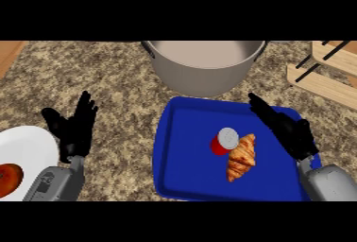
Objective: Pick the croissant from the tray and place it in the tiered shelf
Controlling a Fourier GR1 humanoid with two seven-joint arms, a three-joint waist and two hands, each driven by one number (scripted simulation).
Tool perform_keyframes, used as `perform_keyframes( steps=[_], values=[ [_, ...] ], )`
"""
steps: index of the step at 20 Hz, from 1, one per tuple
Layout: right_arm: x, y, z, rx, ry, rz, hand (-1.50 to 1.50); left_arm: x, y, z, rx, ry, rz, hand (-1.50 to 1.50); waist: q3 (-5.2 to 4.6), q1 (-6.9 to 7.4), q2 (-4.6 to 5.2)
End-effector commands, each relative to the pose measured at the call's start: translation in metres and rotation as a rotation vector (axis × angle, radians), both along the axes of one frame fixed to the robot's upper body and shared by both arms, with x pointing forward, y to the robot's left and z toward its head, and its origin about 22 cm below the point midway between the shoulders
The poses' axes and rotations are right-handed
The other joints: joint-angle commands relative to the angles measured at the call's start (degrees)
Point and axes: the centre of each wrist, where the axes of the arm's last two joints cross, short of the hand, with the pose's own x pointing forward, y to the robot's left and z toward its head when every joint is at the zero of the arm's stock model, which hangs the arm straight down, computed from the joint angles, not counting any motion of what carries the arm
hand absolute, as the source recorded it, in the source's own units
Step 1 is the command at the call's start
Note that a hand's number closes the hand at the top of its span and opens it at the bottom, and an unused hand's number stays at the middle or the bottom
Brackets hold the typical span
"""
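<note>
Croissant (241, 157): mid-tray (182, 156), beside red can (224, 141); right hand (291, 132), fingers straight, just right of it, not touching.

No legible text, number, brand or sign was found anywhere in the view. The red can (222, 142) on the blue tray (188, 172), centre of the frame, shows no readable label on its visible side. A small round mark on the grey left forearm (59, 182), lower left, may be an emblem; it is too small to read.
</note>
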Motion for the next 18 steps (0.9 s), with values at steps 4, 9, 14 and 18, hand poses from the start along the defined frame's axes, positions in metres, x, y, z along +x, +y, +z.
perform_keyframes(
  steps=[4,9,14,18],
  values=[
    [0.017,-0.036,0.041,-0.184,-0.123,-0.540,-1.50,0.003,0.005,0.023,0.194,-0.144,-0.168,0.00,0.86,-3.31,-0.53],
    [-0.006,-0.099,0.021,-0.473,-0.116,-0.782,1.50,0.003,0.003,0.022,0.224,-0.150,-0.197,0.00,-1.20,-9.65,0.49],
    [-0.021,-0.117,0.019,-0.550,-0.408,-1.235,-1.50,-0.008,0.006,0.017,0.263,-0.155,-0.257,0.00,0.58,-7.92,-0.92],
    [-0.044,-0.070,0.003,-0.458,-0.577,-1.346,-1.50,-0.007,-0.012,0.018,0.259,-0.171,-0.297,0.00,0.85,-6.12,-0.50]
  ],
)
